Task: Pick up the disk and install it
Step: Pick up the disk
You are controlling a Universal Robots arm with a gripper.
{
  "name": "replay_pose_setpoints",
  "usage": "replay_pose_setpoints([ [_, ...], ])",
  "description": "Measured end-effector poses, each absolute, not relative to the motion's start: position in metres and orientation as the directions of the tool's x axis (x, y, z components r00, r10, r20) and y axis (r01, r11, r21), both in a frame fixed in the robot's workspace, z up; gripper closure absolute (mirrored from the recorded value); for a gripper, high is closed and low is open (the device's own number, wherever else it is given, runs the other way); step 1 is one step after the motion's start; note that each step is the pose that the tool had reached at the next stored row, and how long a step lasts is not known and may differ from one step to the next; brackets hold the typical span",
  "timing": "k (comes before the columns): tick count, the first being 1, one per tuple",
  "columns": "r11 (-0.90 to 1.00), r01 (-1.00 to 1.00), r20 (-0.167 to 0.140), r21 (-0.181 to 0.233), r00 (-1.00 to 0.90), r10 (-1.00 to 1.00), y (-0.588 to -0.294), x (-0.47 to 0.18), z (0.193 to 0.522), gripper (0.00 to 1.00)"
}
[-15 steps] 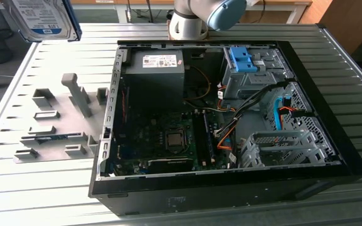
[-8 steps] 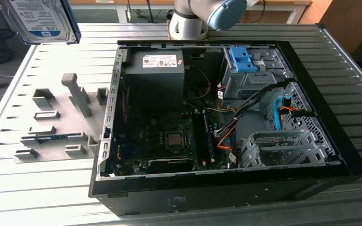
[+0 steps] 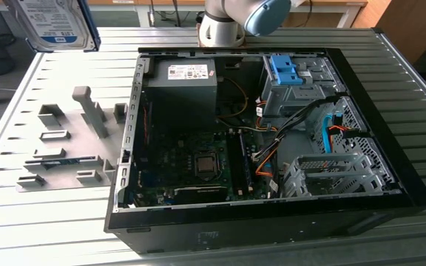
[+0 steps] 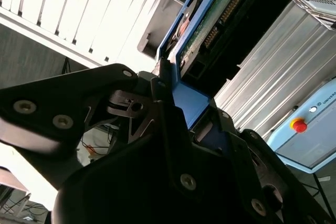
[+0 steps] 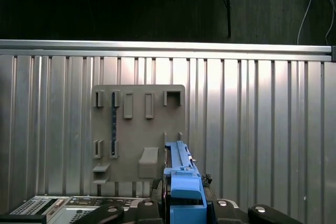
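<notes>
Gripper clamped on disk, pointing down, held high abv grey fixture board; open PC case beside board.

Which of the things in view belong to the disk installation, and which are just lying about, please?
Belonging to the job:
- the disk, held in the claw
- the open computer case

Just lying about:
- grey holder board on the table
- control box with a red button
</notes>
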State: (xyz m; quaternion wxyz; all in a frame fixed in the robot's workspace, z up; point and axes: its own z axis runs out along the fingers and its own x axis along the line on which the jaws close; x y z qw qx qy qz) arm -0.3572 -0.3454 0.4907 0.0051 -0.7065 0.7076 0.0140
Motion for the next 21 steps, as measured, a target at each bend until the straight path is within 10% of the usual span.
replay_pose_setpoints([
  [21,0.001,-1.0,-0.027,0.013,-0.002,-1.0,-0.345,-0.326,0.491,0.64],
])
